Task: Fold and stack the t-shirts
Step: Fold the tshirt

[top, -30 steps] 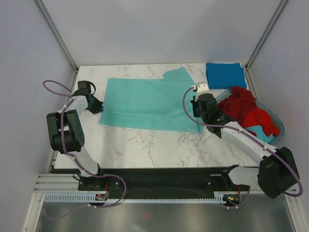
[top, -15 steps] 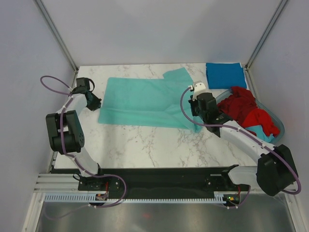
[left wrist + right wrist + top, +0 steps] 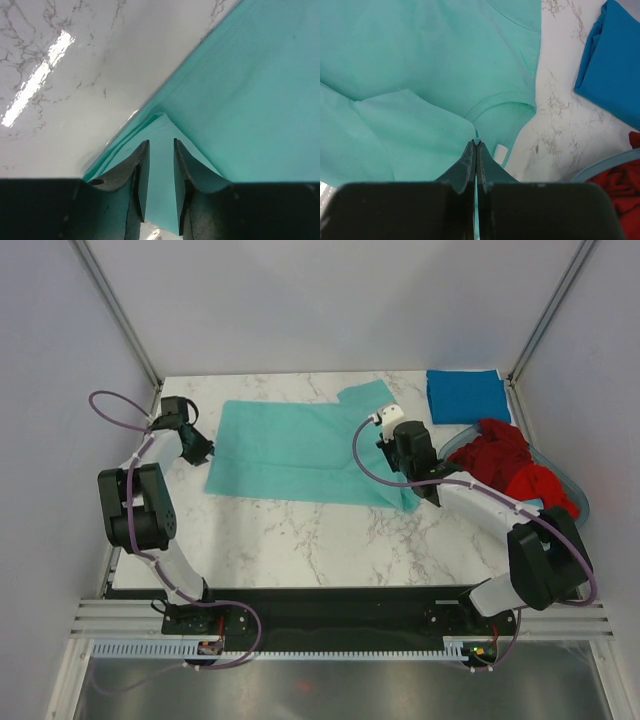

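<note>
One teal shirt (image 3: 290, 450), left jaws newly parted, right jaws still pinching

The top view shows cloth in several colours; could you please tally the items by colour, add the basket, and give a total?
teal-green t-shirt, partly folded: 1
blue t-shirt, folded: 1
basket: 1
red cloth heap in the basket (separate shirts cannot be told apart): 1
light-blue cloth in the basket: 1
Total: 5

Nothing readable; collar tag (image 3: 501, 150) on the teal t-shirt (image 3: 420, 50) looks blank.
</note>
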`<action>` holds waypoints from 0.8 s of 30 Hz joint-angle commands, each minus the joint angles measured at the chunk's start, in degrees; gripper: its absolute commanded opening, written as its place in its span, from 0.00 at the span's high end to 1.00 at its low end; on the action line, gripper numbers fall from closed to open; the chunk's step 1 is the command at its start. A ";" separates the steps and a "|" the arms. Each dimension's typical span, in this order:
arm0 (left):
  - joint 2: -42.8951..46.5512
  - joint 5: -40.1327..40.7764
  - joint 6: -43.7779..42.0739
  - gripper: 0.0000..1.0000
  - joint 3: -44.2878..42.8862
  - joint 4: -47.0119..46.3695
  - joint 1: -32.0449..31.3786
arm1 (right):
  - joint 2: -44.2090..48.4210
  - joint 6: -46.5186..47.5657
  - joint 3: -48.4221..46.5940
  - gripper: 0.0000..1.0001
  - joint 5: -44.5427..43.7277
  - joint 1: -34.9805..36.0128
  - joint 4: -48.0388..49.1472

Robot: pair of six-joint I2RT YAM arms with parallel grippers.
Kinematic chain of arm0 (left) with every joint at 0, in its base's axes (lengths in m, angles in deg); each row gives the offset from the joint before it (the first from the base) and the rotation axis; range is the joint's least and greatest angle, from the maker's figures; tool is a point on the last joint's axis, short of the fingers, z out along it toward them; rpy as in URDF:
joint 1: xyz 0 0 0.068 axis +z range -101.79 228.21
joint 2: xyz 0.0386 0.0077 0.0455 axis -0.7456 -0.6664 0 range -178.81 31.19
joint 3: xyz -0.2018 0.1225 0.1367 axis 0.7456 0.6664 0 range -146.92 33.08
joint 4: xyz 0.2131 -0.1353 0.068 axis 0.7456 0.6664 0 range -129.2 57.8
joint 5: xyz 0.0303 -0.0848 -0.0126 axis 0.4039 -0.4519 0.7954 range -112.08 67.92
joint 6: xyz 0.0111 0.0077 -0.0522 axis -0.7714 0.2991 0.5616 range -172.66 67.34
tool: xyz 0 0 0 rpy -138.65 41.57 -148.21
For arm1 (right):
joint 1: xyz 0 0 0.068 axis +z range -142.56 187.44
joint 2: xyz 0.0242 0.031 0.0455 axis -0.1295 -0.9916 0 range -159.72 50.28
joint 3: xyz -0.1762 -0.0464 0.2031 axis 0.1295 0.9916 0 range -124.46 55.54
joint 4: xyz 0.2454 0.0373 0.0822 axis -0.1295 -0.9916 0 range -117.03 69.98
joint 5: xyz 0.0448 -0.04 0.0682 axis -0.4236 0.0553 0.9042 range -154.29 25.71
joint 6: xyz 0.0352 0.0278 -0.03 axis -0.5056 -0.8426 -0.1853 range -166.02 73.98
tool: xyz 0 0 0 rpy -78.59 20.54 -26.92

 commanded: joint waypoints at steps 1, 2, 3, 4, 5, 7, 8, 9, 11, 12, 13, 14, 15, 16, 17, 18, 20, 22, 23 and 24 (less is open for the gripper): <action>5.27 2.98 -1.55 0.67 0.87 -0.80 -3.70 | -2.13 4.91 -3.20 1.00 0.27 0.03 2.70; 5.63 3.51 -0.68 0.66 1.66 -0.88 -4.59 | -2.58 5.53 -3.29 1.00 0.27 0.03 2.70; 5.72 3.34 0.20 0.66 2.54 -0.97 -5.21 | -3.02 6.32 -3.38 1.00 0.53 0.03 2.70; 5.12 3.51 0.82 0.66 3.86 -1.06 -6.52 | -3.63 6.85 -3.38 1.00 0.71 -0.06 2.70; 4.50 4.38 1.61 0.66 4.48 -0.97 -7.06 | -3.90 7.81 -3.38 1.00 0.45 -0.06 2.79; 3.36 4.74 2.14 0.66 5.97 -0.88 -7.85 | -4.43 8.61 -3.38 1.00 -0.69 -0.06 2.79; 2.22 4.83 2.67 0.66 6.33 -0.80 -7.85 | -4.34 9.74 -3.30 1.00 -0.87 -0.06 2.88; 2.04 5.09 2.93 0.66 6.68 -0.88 -7.85 | -4.43 10.45 -3.21 1.00 -0.87 -0.15 3.75; 1.16 6.75 3.02 0.66 7.38 -0.97 -7.85 | -4.69 12.56 -2.07 1.00 -0.35 -0.24 5.77; 0.89 7.46 2.94 0.66 7.47 -0.88 -7.85 | -4.87 14.66 -1.54 1.00 0.09 -0.32 8.65; 0.54 8.16 2.85 0.66 7.56 -0.97 -7.77 | -5.30 15.98 -0.41 1.00 0.88 -0.67 10.07; 0.28 8.87 2.67 0.66 7.65 -0.80 -7.85 | -5.48 17.21 0.48 1.00 3.49 -0.76 11.74; -0.42 8.87 2.67 0.66 7.56 -0.88 -7.77 | -5.66 20.27 1.44 1.00 4.65 -0.94 16.02; -0.60 8.96 2.76 0.66 7.65 -0.88 -7.85 | -6.18 21.87 3.02 1.00 6.06 -0.85 17.63; -0.78 9.05 2.76 0.66 7.65 -0.88 -7.85 | -6.45 23.36 3.55 1.00 8.16 -0.85 18.95; -1.04 9.31 2.67 0.66 7.74 -0.88 -7.85 | -6.97 24.25 4.08 1.00 8.53 -0.94 22.09; -1.22 10.10 2.67 0.66 7.91 -0.88 -7.85 | -8.73 27.24 4.00 1.00 10.10 -1.55 23.00; -1.57 10.19 2.59 0.66 8.00 -0.88 -7.85 | -10.74 29.25 2.95 1.00 12.13 -2.25 22.13; -1.66 10.28 2.59 0.66 8.00 -0.88 -7.94 | -11.45 29.70 2.86 1.00 12.05 -2.43 22.21; -1.74 10.37 2.59 0.66 8.09 -0.88 -7.85 | -12.50 30.23 2.68 1.00 11.44 -2.69 22.47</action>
